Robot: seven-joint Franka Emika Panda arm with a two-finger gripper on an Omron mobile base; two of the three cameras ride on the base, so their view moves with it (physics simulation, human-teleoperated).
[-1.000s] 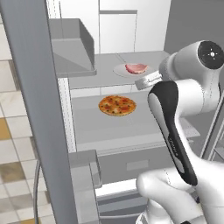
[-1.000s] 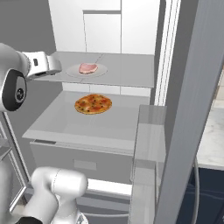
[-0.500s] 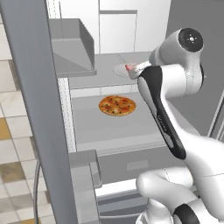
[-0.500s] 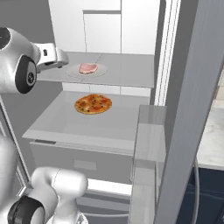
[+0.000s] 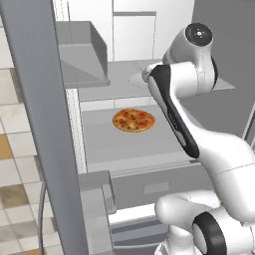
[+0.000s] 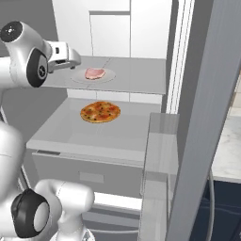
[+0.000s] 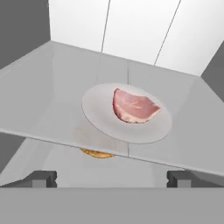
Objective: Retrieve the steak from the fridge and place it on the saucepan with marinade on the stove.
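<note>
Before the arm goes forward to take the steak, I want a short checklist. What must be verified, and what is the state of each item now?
1. Fridge open, shelves reachable: ok.
2. Steak in sight, lying on its plate on the upper shelf: ok.
3. Pincer open, jaws wide, nothing between them: ok.
4. Pincer lined up with the steak: ok in the hand view, the meat is about centred ahead.
5. Pincer at the steak already: not ok, it is apart from the plate, short of the shelf's front edge.
6. Pizza out of the path: ok, it lies on the shelf below.
</note>
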